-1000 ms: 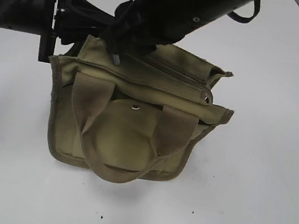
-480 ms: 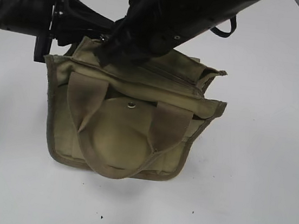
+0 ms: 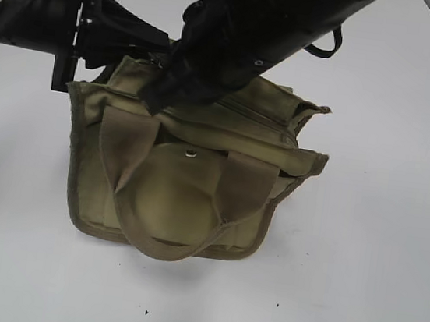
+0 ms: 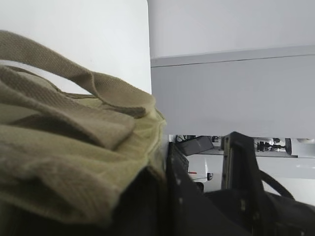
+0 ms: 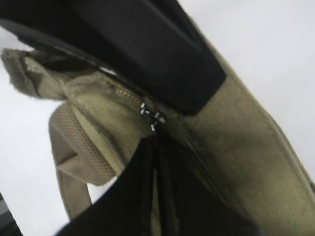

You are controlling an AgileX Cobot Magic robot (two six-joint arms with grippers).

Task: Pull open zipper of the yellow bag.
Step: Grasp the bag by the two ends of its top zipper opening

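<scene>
One yellow bag (image 3: 189,177) stands upright on the white table (image 3: 359,265), a little left of the middle, its round front flap (image 3: 175,195) facing the near side. Its long axis runs left to right, with the right end swung slightly toward the near side. One zipper (image 3: 264,114) lies along the bag's top on that same line; only its right stretch shows in the exterior view, the left stretch being hidden under an arm. In the right wrist view the zipper (image 5: 123,93) runs slantwise across the cloth, and small bright metal glints (image 5: 150,117) sit on it just beside the fingertips.

Two arms are at the bag. The left arm comes in level from the left edge, its left gripper (image 3: 108,38) at the bag's far left top corner. Its fingers (image 4: 172,196) are drawn together with bag cloth lying against them; whether the cloth is pinched I cannot tell. The right arm slants down from the upper right, across the bag's top, ending at the right gripper (image 3: 160,95) on the top's left part. Its fingers (image 5: 142,196) are pressed together, only a thin seam between them, right at the zipper line; whether the tab is caught is hidden.

One webbing handle shows, drooping over the flap, which carries one snap button (image 3: 191,154).
</scene>
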